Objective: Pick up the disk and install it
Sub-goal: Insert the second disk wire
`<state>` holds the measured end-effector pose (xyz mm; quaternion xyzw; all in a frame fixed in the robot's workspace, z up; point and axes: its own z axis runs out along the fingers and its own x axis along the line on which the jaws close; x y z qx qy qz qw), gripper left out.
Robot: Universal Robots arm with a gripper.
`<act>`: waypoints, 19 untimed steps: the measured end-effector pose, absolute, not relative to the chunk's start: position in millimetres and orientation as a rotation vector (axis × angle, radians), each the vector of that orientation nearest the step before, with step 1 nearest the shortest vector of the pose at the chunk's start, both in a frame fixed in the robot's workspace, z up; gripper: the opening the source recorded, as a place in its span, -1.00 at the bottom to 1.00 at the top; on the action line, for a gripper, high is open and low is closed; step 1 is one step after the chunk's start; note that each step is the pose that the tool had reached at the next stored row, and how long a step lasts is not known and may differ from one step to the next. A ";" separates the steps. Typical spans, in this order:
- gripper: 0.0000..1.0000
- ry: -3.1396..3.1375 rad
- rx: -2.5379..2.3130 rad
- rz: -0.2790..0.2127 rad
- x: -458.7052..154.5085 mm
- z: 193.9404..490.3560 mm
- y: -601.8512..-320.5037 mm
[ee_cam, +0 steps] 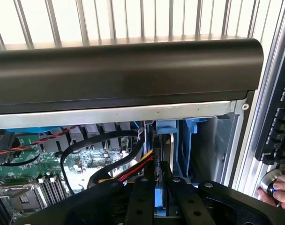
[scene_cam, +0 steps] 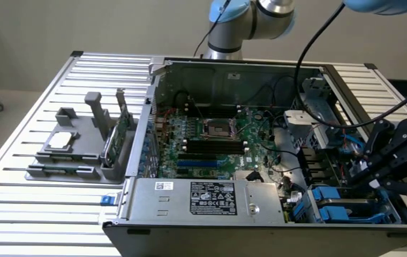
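Note:
My black gripper (scene_cam: 363, 174) hangs over the drive bay at the lower right corner of the open computer case (scene_cam: 235, 67) in the exterior view. In the wrist view the gripper (ee_cam: 160, 185) is shut on the disk (ee_cam: 160, 199), which I see edge-on as a thin blue-framed slab between the two black fingers (ee_cam: 143, 197). The disk stands upright, and its far end reaches into the blue-sided bay slot (ee_cam: 189, 140) just under the case's front wall. In the exterior view blue drive carriers (scene_cam: 332, 202) sit in the bay directly below the gripper.
Red, yellow and black cables (ee_cam: 133, 169) run close beside the slot. The motherboard (scene_cam: 211, 134) and the power supply (scene_cam: 203, 198) fill the case. A grey holder (scene_cam: 68, 155) with a chip and a green card (scene_cam: 121, 136) stands at the exterior view's left. A person's hand (ee_cam: 279, 190) rests by a keyboard (ee_cam: 279, 126).

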<state>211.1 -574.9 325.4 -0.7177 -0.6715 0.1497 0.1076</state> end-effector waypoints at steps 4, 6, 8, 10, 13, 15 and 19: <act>-0.65 -1.970 -2.105 0.451 211.2 324.9 -575.0; -0.65 -1.968 -2.102 0.456 211.5 324.4 -575.0; -0.65 -1.967 -2.101 0.458 212.3 324.0 -575.1; -0.65 -1.967 -2.101 0.458 213.1 323.5 -575.0; -0.65 -1.966 -2.101 0.458 213.1 322.8 -575.1; -0.65 -1.966 -2.101 0.458 213.2 322.3 -575.1; -0.65 -1.967 -2.101 0.458 214.1 321.9 -575.0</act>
